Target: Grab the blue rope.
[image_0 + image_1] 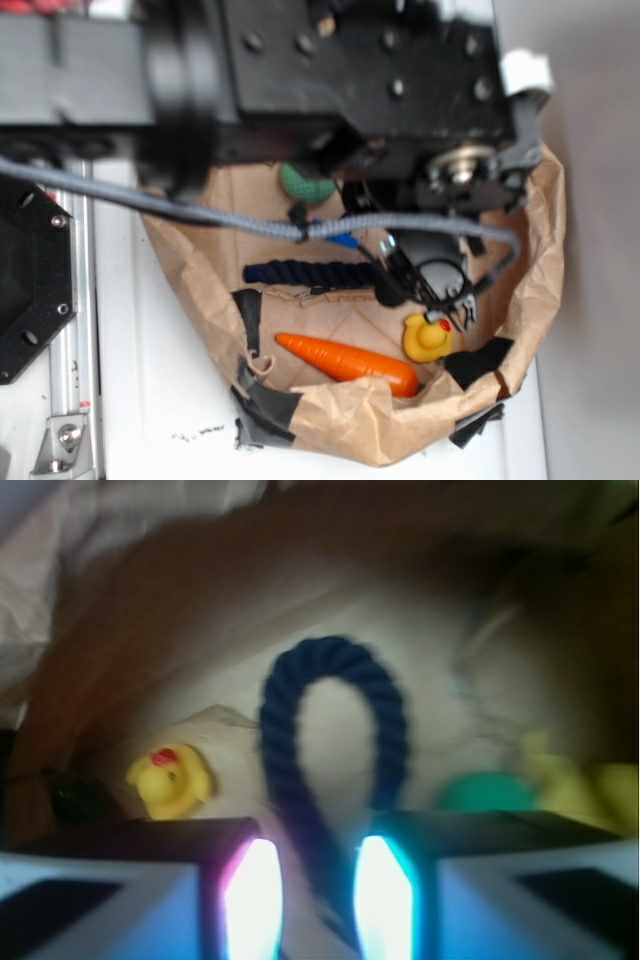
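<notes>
The thick navy twisted rope [300, 740] lies doubled into a loop inside the crumpled brown paper bag [350, 425], its two strands running between the spread fingers of the tool [315, 900]; closing and lifting are left; nothing looks pinched yet.

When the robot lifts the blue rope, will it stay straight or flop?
Probably flop: the blue rope already bends into a loop in the wrist view. Its twisted strands look grippy, not slippery. It likely won't roll on the crumpled paper bag.
</notes>
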Robot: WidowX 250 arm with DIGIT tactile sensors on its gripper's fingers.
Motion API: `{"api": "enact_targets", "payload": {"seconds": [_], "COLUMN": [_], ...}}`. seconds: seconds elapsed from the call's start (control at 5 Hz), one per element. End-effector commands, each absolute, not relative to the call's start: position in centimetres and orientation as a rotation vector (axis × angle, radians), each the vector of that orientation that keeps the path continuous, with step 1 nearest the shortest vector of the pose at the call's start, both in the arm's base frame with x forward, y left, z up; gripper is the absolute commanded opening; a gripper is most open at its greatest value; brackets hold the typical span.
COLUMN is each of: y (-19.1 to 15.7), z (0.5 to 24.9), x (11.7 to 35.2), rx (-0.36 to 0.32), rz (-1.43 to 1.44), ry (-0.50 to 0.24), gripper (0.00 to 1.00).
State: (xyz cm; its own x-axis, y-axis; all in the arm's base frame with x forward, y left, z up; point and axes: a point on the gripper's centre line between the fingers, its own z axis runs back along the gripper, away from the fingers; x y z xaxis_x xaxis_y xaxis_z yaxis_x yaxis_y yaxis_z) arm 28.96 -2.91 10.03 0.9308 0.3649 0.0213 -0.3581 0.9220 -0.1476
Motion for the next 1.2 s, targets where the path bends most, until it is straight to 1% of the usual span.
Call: {"api": "enact_targets", "payload": {"seconds": [0.0,0.2,0.4,0.6,0.8,1.0], "y": [-4.1,-4.7,-6.2,-7.3,-7.7,-8.5], "z": [3.5,1.5,0.2,-0.6,-0.8,-0.1], "x": [32.1,32.6,33.0,32.9,32.7,32.7], "rx": [-0.177,-0.165,-0.14,-0.137,-0.152,-0.172], "rz": [0.497,0.502,0.462,0.426,0.432,0.398], "ry": [-0.023,0.021,0.06,0.106,0.139,0.139], "gripper": [1.0,1.0,0.15,0.0,0.0,0.0]}}
